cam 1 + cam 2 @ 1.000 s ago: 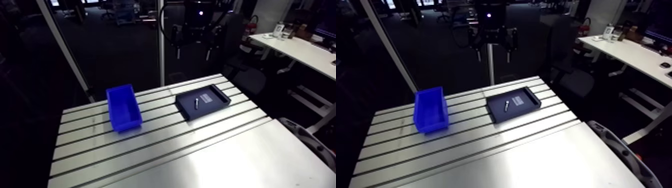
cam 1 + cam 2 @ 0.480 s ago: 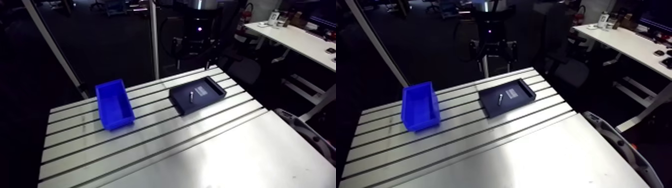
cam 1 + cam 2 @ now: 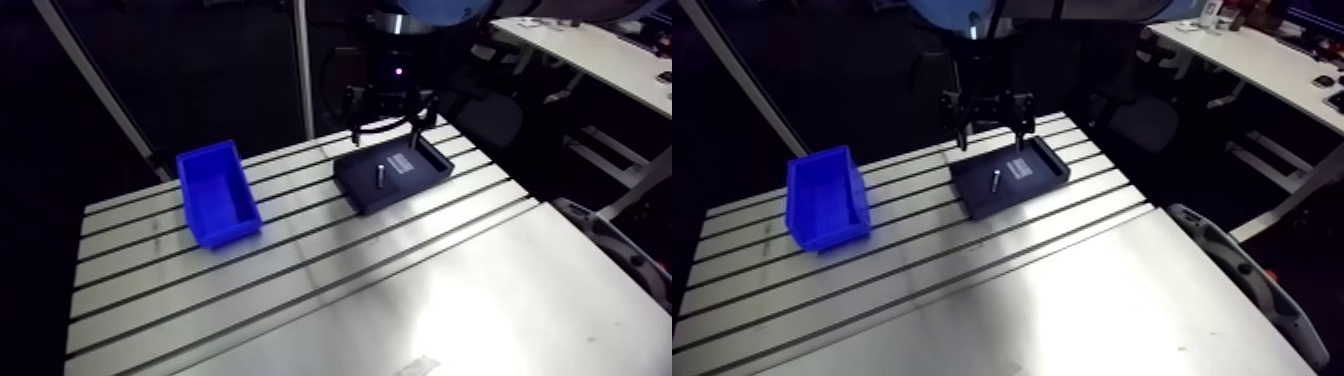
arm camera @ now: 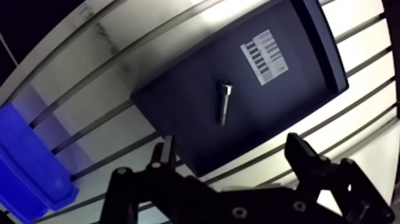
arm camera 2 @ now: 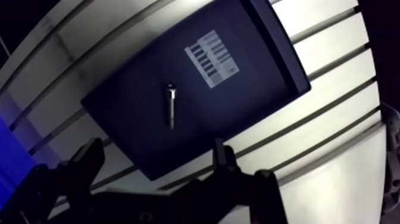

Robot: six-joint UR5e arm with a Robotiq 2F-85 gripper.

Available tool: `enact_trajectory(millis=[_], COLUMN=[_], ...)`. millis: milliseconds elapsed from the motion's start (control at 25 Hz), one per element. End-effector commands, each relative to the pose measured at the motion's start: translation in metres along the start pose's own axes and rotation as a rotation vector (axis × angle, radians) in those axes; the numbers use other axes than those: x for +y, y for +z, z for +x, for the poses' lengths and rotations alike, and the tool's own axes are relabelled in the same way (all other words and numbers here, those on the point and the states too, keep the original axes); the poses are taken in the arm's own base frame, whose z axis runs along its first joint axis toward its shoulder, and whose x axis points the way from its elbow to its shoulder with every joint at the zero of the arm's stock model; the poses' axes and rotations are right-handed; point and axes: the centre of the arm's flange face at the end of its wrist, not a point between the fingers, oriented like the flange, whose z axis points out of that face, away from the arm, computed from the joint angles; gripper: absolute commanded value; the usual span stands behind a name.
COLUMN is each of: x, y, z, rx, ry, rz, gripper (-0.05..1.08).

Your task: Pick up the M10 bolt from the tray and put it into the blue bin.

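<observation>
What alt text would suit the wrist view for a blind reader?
A bolt lies in a dark tray, ahead of the robot's open hand. The tray sits on a slotted table, with a blue bin at one side.

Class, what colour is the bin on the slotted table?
The bin is bright blue, seen best in the arm view.

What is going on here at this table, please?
A robot arm is at the start of a pick. Its gripper hovers over the black tray, with its fingers open and empty. The bolt lies flat in the tray, ahead of the fingers, not yet touched. The blue bin stands apart from the tray on the table, and nothing shows in it.
</observation>
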Motion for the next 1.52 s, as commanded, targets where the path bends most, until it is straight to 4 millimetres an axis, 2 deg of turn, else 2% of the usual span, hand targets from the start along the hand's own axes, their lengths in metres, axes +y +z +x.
enact_trajectory(millis=[40, 480, 720, 920, 1320, 1520], x=[0.003, 0.005, 0.004, 0.003, 0.003, 0.003], y=[0.022, 0.048, 0.061, 0.061, 0.063, 0.066], z=[-0.002, 0.002, 0.003, 0.005, 0.006, 0.007], rx=[-0.012, -0.019, -0.028, -0.011, -0.015, -0.014], ry=[0.004, 0.005, 0.005, 0.003, 0.004, 0.004], rz=[-0.004, -0.018, -0.019, -0.018, -0.018, -0.019], gripper=[0.01, 0.04, 0.21, 0.34, 0.47, 0.51])
